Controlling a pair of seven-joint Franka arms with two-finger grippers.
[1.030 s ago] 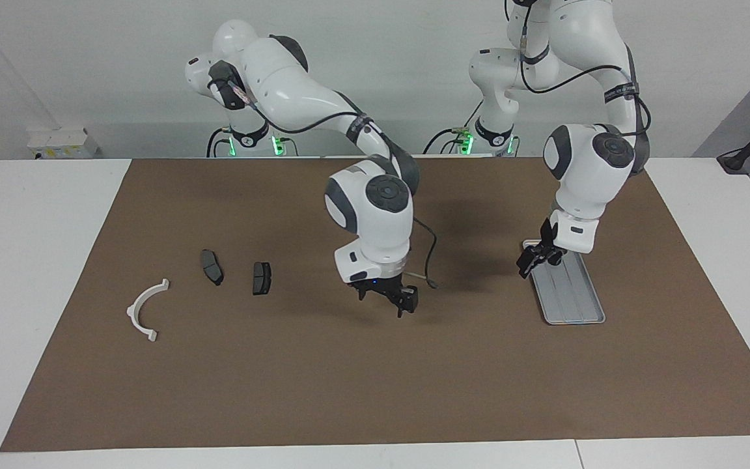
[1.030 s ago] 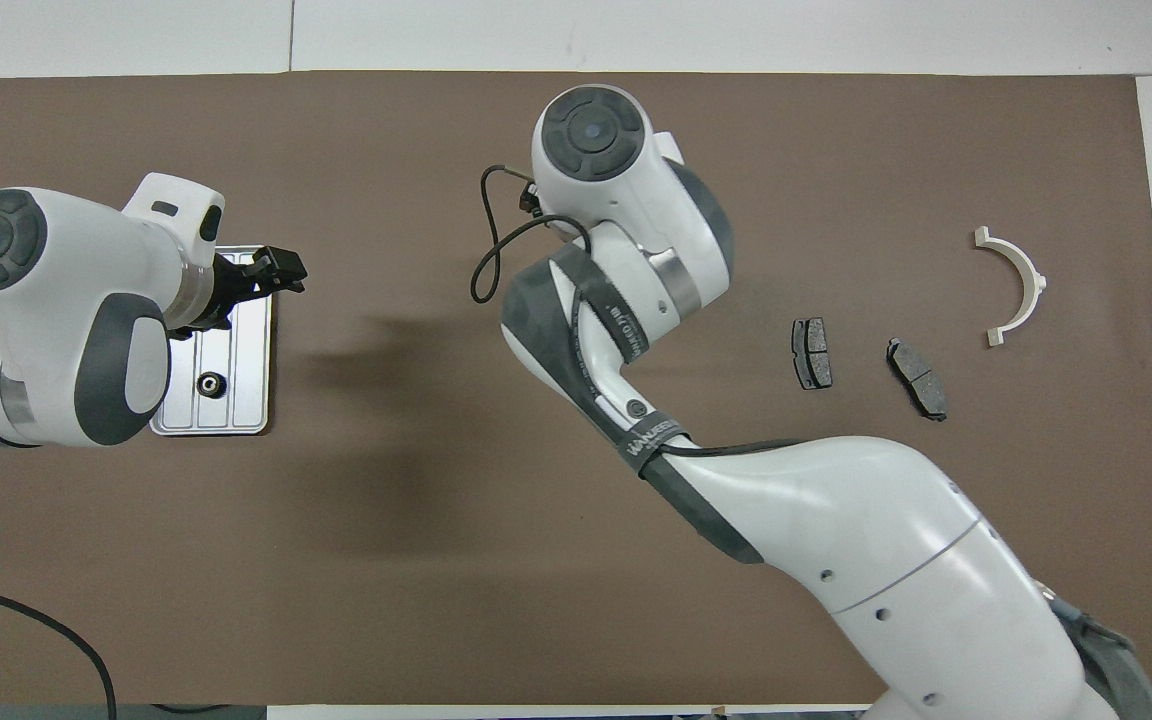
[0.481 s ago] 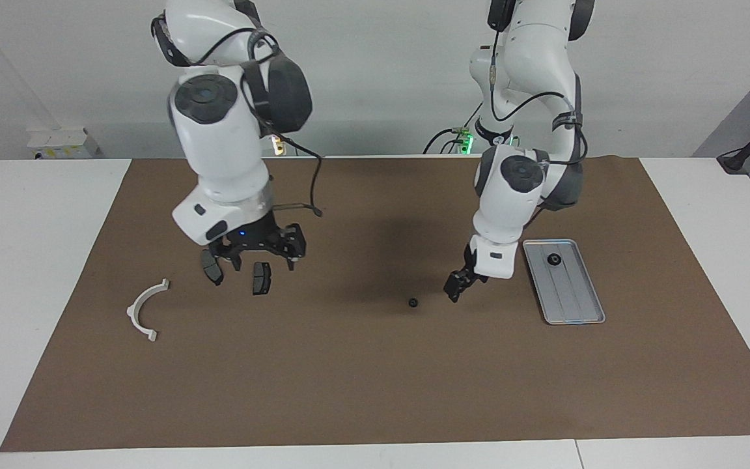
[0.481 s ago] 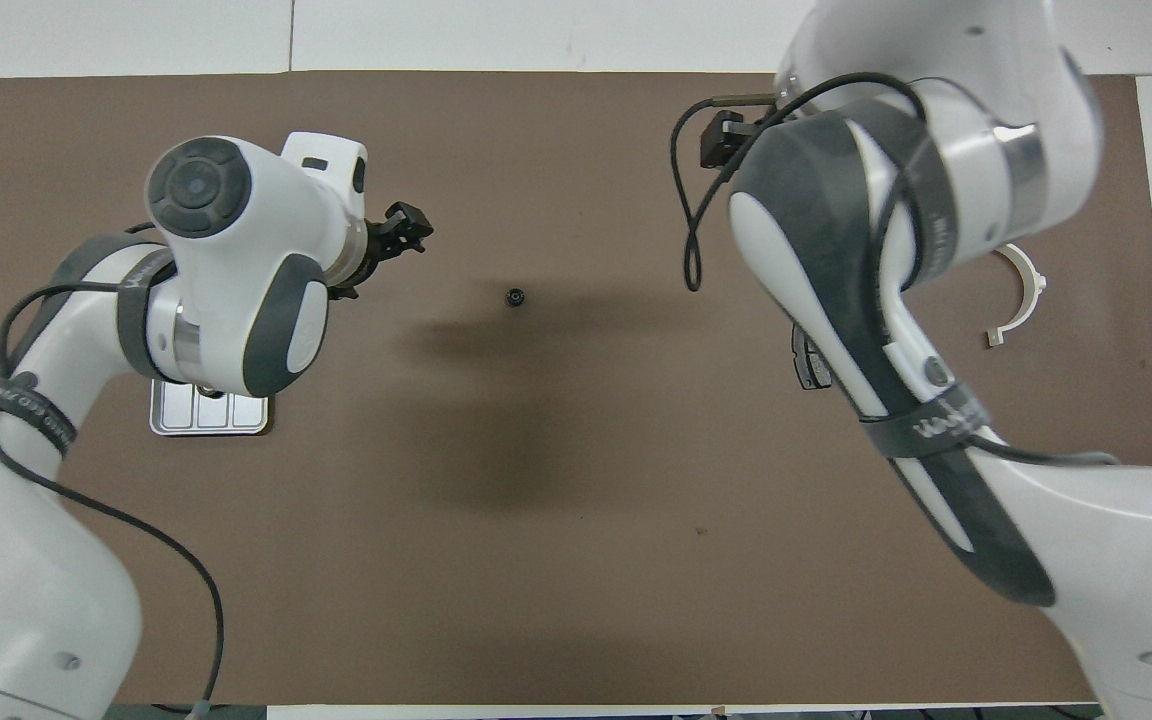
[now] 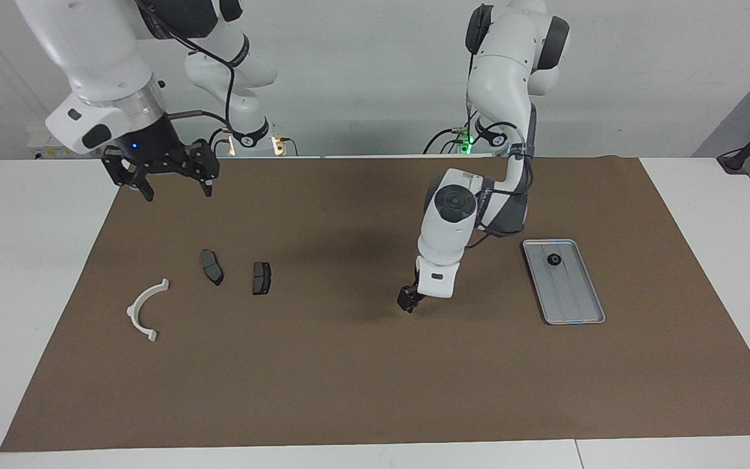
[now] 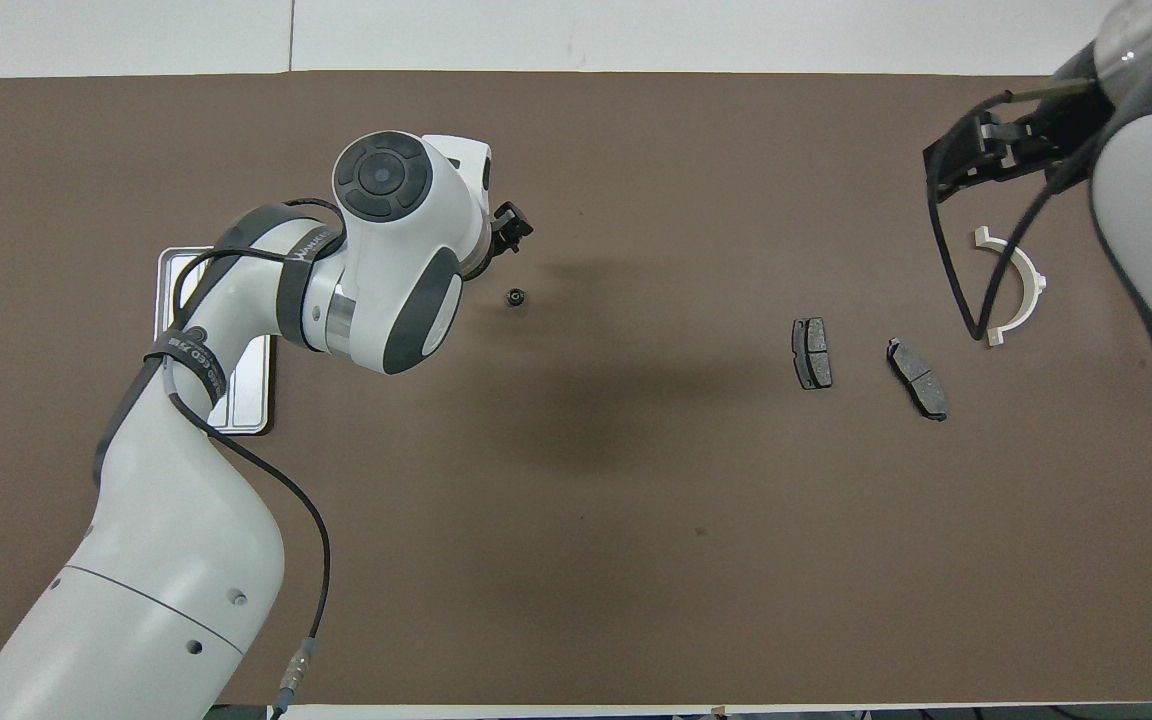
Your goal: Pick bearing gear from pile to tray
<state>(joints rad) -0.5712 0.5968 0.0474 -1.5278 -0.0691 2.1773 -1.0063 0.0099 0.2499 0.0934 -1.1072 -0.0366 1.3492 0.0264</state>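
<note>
A small black bearing gear [image 6: 515, 297] lies on the brown mat near the middle. My left gripper [image 5: 407, 301] is low right at this gear and hides it in the facing view; in the overhead view my left gripper [image 6: 514, 221] shows just beside it. I cannot tell if they touch. The silver tray [image 5: 573, 296] lies toward the left arm's end with one black gear [image 5: 553, 259] in it. The pile's white half-ring bracket [image 5: 146, 309] and two dark pads [image 5: 211, 266] [image 5: 262, 277] lie toward the right arm's end. My right gripper [image 5: 176, 184] is open, empty and raised high.
The brown mat [image 5: 375, 391] covers most of the white table. In the overhead view the left arm hides most of the tray [image 6: 172, 275], and the right gripper [image 6: 981, 160] hangs over the mat beside the bracket [image 6: 1014, 285].
My left gripper moved from beside the tray to the loose gear at mid-mat and came down. My right gripper rose from over the middle of the mat and drew back toward its end.
</note>
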